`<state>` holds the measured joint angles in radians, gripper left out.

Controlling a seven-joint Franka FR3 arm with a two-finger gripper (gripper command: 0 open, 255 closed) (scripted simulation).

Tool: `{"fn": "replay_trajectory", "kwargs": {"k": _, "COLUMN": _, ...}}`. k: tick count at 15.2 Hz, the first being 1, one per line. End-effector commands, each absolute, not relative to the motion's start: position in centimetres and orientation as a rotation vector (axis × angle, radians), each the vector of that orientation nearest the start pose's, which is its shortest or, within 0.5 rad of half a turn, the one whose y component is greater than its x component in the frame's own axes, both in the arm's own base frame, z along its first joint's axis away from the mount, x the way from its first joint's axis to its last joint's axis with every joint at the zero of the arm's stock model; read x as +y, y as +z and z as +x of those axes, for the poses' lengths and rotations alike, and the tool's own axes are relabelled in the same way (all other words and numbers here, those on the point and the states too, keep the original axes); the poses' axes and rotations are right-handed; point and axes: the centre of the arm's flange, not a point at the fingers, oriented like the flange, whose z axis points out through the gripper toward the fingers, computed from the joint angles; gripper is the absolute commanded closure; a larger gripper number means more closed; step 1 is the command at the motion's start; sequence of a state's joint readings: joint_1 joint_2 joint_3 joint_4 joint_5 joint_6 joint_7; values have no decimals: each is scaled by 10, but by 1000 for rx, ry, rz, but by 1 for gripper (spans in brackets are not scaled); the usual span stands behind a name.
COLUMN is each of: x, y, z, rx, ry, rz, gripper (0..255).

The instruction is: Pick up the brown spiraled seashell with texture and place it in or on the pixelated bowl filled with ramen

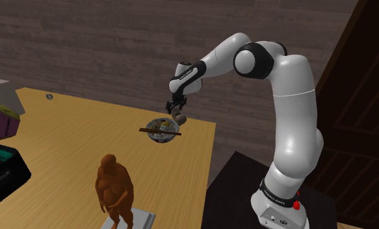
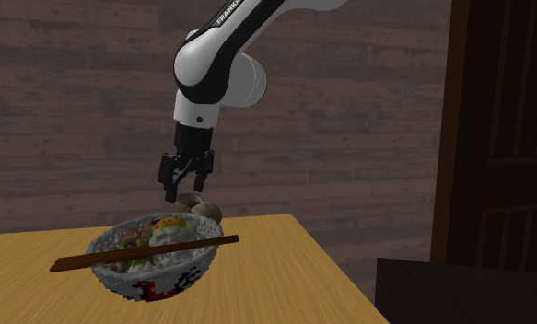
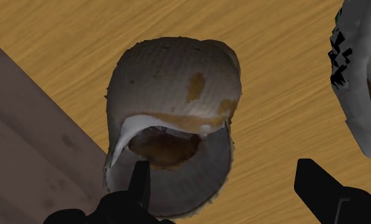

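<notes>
Pale wooden counter point(image 3: 273, 38) lies close beneath my hand point(image 3: 221, 164), whose fingers stand wide apart, gripping nothing. One finger overlaps the brown-and-grey spiraled shell point(image 3: 171, 95) and the other is well clear of it, so I judge myself off-centre. Before closing I should shift sideways until the shell sits midway, then lower and squeeze gently across its ribbed body. It looks rounded and might roll toward the counter's edge just beside it. Just past it stands the ramen bowl point(image 3: 359, 95), chopsticks point(image 2: 145, 251) across its rim; the lift must clear both. Farther off stands an orange-brown figure point(image 1: 113, 185).
</notes>
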<state>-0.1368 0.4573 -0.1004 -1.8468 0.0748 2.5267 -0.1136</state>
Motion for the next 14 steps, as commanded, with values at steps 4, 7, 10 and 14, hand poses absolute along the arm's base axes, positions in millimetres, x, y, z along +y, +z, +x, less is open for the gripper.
{"fn": "replay_trajectory", "kwargs": {"k": 4, "x": -151, "y": 301, "z": 646, "rx": 259, "ry": -354, "rz": -3144, "gripper": 255}}
{"fn": "replay_trajectory", "kwargs": {"k": 7, "x": -152, "y": 301, "z": 646, "rx": 259, "ry": -354, "rz": -3144, "gripper": 255}}
{"fn": "replay_trajectory", "kwargs": {"k": 10, "x": -153, "y": 301, "z": 646, "rx": 259, "ry": -354, "rz": -3144, "gripper": 255}}
{"fn": "replay_trajectory", "kwargs": {"k": 14, "x": -167, "y": 325, "z": 698, "rx": 811, "ry": -17, "rz": -3028, "gripper": 0}}
